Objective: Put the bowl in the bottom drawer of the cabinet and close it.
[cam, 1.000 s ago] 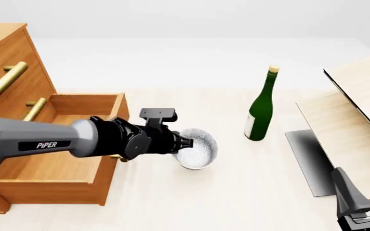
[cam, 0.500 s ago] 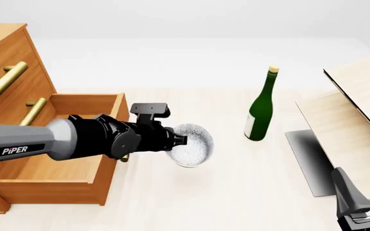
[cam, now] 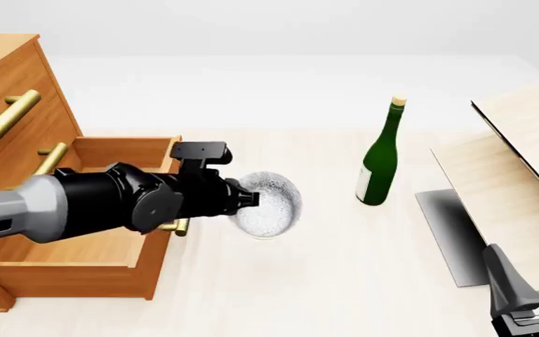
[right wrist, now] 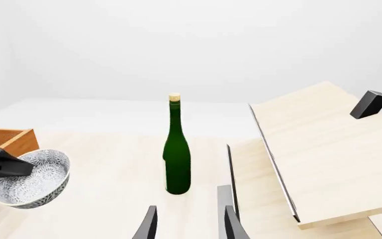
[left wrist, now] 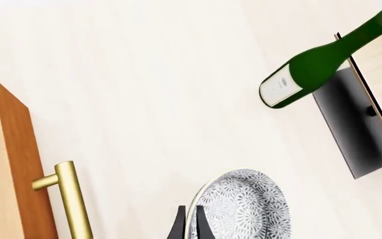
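The bowl (cam: 266,205) is pinched by its rim in the left end effector (cam: 249,200), lifted beside the open bottom drawer (cam: 73,242). It could be bumped on the drawer's front wall and dropped.

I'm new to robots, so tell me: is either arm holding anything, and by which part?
The left end effector pinches the speckled bowl by its rim. The right end effector is open and holds nothing.

Grey-sleeved left arm (cam: 26,210) with glossy black wrist and black gripper (cam: 249,199)
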`<action>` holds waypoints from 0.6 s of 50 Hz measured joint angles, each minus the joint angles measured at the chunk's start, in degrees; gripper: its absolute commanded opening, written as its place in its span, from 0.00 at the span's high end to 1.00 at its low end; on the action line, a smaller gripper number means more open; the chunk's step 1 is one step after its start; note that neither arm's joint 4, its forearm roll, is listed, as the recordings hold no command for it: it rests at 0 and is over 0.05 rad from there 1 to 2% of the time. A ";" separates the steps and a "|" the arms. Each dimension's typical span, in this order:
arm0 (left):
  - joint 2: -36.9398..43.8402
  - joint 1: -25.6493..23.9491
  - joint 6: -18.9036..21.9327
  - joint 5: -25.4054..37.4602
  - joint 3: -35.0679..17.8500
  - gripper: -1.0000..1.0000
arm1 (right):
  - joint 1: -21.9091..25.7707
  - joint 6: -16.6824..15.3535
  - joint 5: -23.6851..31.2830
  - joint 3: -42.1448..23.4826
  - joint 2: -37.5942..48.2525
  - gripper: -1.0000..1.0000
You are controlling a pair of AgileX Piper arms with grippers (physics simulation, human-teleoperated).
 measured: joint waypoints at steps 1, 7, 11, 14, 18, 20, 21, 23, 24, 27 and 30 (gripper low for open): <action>-0.27 0.07 0.06 0.06 0.11 1.00 | 0.00 0.00 0.00 0.00 0.00 0.00; -1.67 0.50 0.42 0.38 0.66 1.00 | 0.00 0.00 0.00 0.00 0.00 0.00; -2.61 0.87 0.70 0.63 0.97 1.00 | 0.00 0.00 0.00 0.00 0.00 0.00; -3.22 1.15 0.90 0.77 1.17 1.00 | 0.00 0.00 0.00 0.00 0.00 0.00; -4.01 1.54 1.17 0.89 1.48 1.00 | 0.00 0.00 0.00 0.00 0.00 0.00; -4.40 1.74 1.30 0.94 1.66 1.00 | 0.00 -0.01 0.00 0.00 0.00 0.00; -4.61 1.85 1.36 0.97 1.75 1.00 | 0.00 -0.01 0.00 0.00 0.00 0.00; -5.04 2.03 1.45 1.07 1.93 1.00 | 0.00 -0.01 0.00 0.00 0.00 0.00; -5.25 2.12 1.50 1.12 2.02 1.00 | 0.00 0.00 0.00 0.00 0.00 0.00; -5.95 2.43 1.66 1.22 2.32 1.00 | 0.00 0.00 0.00 0.00 0.00 0.00; -6.58 2.74 1.80 1.30 2.64 1.00 | 0.00 -0.01 0.00 0.00 0.00 0.00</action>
